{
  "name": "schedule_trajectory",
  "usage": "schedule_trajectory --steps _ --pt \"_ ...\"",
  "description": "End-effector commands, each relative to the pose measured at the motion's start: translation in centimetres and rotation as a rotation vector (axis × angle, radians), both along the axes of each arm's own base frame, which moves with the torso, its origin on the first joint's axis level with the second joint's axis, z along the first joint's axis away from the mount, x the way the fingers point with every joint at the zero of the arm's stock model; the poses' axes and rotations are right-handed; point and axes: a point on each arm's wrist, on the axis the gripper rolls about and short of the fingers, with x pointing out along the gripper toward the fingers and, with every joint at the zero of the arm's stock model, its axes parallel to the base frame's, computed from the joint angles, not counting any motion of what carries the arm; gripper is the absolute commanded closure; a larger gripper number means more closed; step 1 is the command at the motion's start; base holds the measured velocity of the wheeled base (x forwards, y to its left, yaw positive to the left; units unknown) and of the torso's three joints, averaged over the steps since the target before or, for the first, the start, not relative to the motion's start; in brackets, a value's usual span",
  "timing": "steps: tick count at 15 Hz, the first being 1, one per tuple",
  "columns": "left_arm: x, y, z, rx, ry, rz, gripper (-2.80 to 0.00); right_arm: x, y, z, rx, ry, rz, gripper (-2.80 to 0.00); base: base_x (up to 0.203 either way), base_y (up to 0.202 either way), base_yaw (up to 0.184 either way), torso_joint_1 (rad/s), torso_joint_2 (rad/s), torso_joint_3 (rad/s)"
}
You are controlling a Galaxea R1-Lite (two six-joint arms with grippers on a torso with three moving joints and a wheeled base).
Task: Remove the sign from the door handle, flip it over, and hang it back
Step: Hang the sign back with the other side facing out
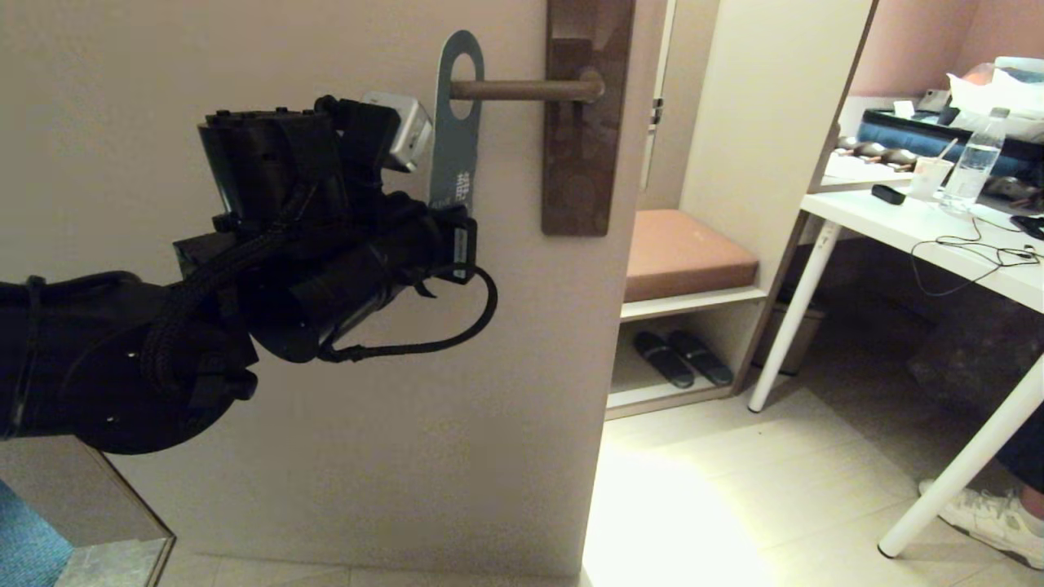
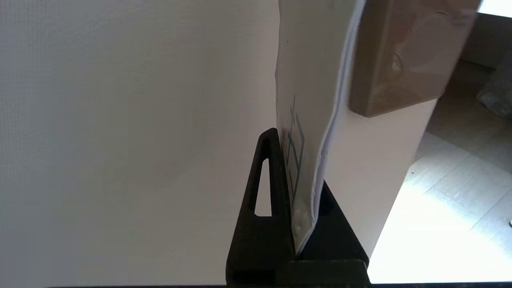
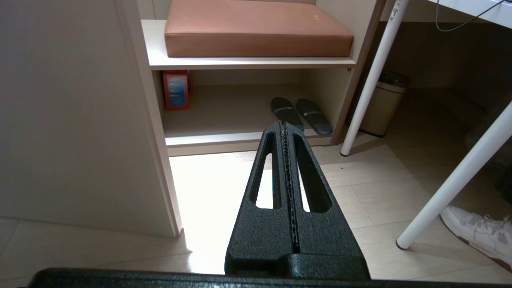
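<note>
The sign hangs by its oval hole on the door handle, near the lever's free end, grey-blue face outward, turned edge-on to the door. The left gripper pinches its lower end between its fingers. Pulled downward or askew, the hole's rim would probably catch the lever and bend the card; sliding toward the free tip looks clear. The right gripper, fingers pressed together, idles low well short of the shelf.
</note>
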Motion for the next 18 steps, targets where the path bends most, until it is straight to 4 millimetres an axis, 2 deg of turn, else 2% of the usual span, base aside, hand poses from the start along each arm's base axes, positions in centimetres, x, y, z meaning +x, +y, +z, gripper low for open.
schedule_trajectory --steps 1,11,18 --pt "-0.1 -0.6 -0.2 0.002 0.002 -0.008 0.00 0.0 0.0 0.0 0.000 -0.001 0.000 0.00 0.000 0.000 0.000 0.000 0.00 0.000" --pt "-0.8 -2.1 -0.5 0.004 0.010 -0.017 0.00 0.0 0.0 0.0 0.000 -0.001 0.000 0.00 0.000 0.000 0.000 0.000 0.00 0.000" --pt "0.3 -3.7 -0.3 -0.030 -0.038 -0.013 0.00 0.0 0.0 0.0 0.000 -0.001 0.000 0.00 0.000 0.000 0.000 0.000 0.00 0.000"
